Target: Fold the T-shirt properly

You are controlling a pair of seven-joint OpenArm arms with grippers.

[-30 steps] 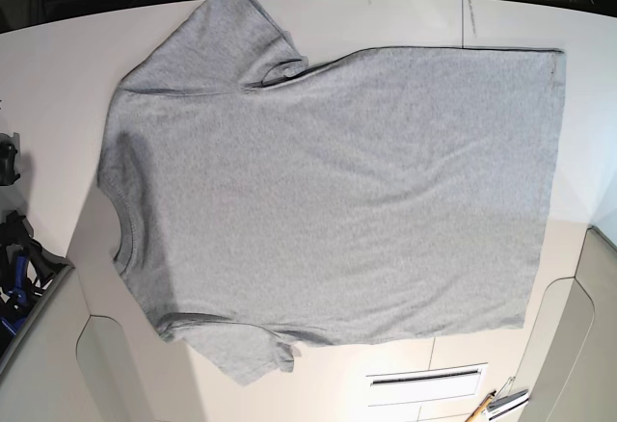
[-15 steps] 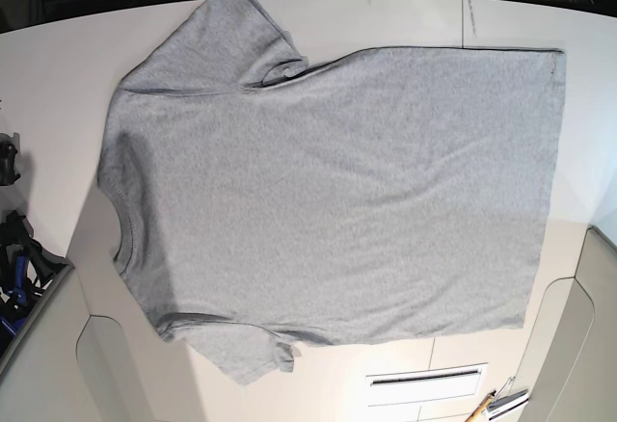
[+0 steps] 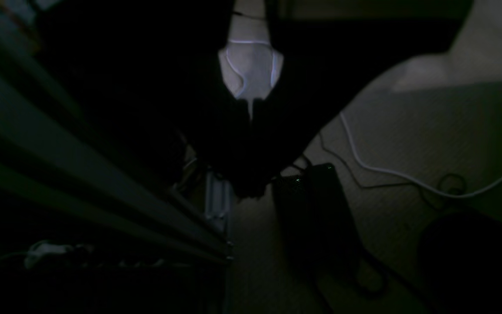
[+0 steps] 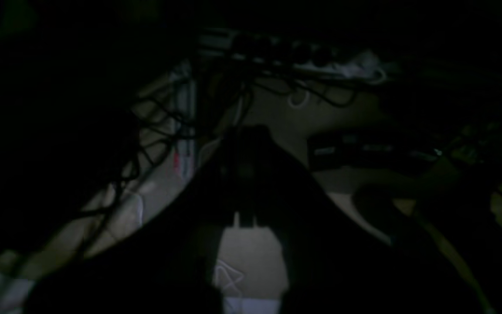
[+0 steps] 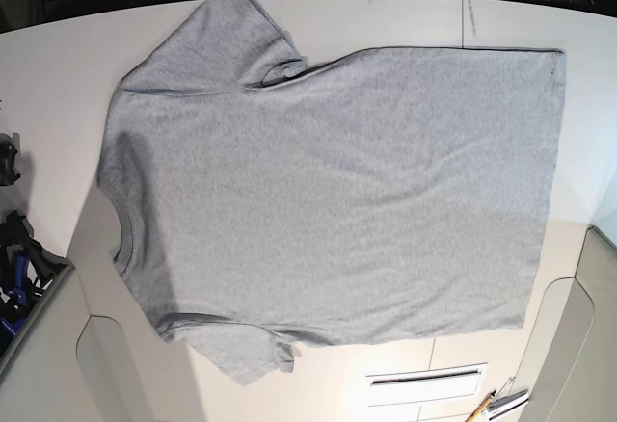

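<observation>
Lying flat on the white counter (image 5: 58, 94), the T-shirt (image 5: 328, 200) (plain grey side up) had its collar at left, hem at right. Both hands were apart, holding nothing, away from the shirt; wrist views v. dark.

One T-shirt (image 5: 328, 200) is lying on one white table (image 5: 48, 75). Two sleeves are sticking out. One pencil (image 5: 479, 408) is showing.

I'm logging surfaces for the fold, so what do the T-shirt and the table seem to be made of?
T-shirt: soft heather-grey knit, probably cotton jersey, matte; it shows flecked colour and lies in shallow wrinkles.
Table: smooth, hard off-white top, perhaps laminate or painted board, with an even satin look.
</observation>
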